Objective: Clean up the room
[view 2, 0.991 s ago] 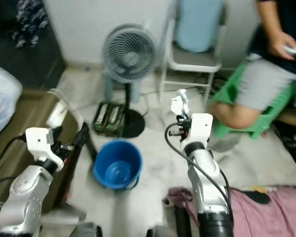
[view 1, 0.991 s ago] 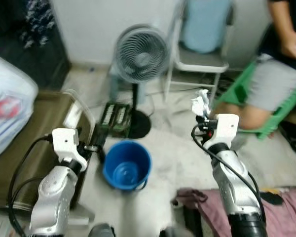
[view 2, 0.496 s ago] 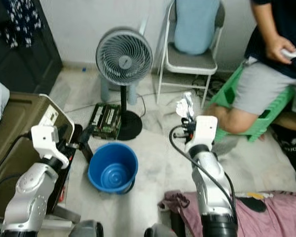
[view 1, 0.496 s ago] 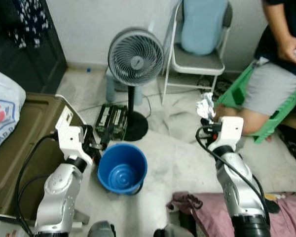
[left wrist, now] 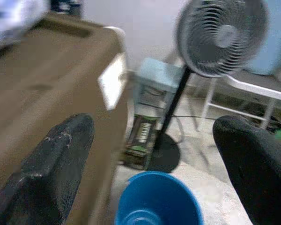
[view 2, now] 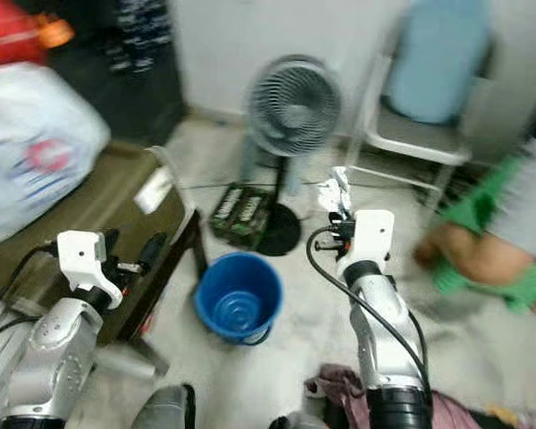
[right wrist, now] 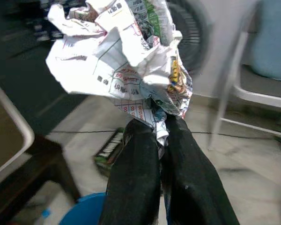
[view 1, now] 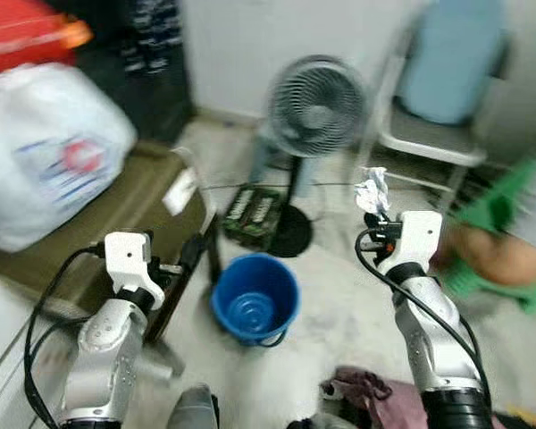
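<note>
Above floor, right tool (right wrist: 160, 123) pinching crumpled paper (right wrist: 124, 56), blue bucket (view 1: 255, 298) below-left

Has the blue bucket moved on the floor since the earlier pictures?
No. The blue bucket sits just below the fan's round base, as before; the camera turned.

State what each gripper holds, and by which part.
The right gripper pinches a crumpled printed paper by its lower edge; the left gripper is open, holding nothing.
</note>
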Tool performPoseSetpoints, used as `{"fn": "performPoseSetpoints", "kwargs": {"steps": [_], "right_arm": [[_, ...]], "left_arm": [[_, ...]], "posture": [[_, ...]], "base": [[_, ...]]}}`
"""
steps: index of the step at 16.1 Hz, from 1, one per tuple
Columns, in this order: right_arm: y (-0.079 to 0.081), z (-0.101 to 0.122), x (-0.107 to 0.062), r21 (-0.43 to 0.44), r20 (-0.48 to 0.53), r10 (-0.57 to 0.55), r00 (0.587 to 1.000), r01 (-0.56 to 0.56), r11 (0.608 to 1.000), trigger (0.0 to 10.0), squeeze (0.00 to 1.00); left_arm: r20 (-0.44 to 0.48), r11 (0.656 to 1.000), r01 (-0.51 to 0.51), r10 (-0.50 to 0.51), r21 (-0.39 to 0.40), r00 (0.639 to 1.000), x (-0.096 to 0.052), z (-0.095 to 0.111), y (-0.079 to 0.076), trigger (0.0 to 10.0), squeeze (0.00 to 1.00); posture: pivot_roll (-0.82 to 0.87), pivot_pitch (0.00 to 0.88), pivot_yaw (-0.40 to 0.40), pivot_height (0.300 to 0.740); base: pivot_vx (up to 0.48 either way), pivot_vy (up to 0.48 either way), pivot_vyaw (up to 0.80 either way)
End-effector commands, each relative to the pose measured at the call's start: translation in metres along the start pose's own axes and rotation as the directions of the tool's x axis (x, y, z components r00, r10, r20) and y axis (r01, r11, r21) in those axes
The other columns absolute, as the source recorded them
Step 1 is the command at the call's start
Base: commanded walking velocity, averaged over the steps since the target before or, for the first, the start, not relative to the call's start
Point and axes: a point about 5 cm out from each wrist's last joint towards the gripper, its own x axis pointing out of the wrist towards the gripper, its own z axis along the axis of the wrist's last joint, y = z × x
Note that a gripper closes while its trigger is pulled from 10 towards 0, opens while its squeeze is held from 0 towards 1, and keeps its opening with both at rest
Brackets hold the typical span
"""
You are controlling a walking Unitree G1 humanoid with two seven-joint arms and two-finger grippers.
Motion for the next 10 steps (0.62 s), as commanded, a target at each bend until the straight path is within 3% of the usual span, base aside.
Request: {"fn": "performPoseSetpoints", "kwargs": {"steps": [1, 3, 10], "right_arm": [[-0.0017, -0.0011, 0.0007, -0.007, -0.007, -0.007, 1.0, 0.007, 1.0, 10.0, 0.0], [-0.0015, -0.001, 0.0013, -0.007, -0.007, -0.006, 1.0, 0.006, 1.0, 10.0, 0.0], [-0.0036, -0.0004, 0.0036, -0.002, -0.008, -0.022, 1.0, 0.022, 1.0, 10.0, 0.0]], "left_arm": [[-0.02, 1.0, 0.007, -0.007, -0.005, 1.0, 0.0001, -0.0033, -0.0023, 10.0, 0.0], [-0.02, 0.999, 0.037, -0.037, -0.007, 0.999, -0.0001, -0.0031, -0.0072, 10.0, 0.0], [0.006, 0.997, 0.075, -0.075, -0.025, 0.997, 0.002, 0.0001, -0.0119, 10.0, 0.0]], "posture": [[0.0, 0.078, -0.069, 0.74], [0.0, 0.079, -0.072, 0.74], [-0.01, 0.094, -0.07, 0.74]], "base": [[0.0, 0.0, 0.8], [0.0, 0.0, 0.8], [0.0, 0.0, 0.0]]}}
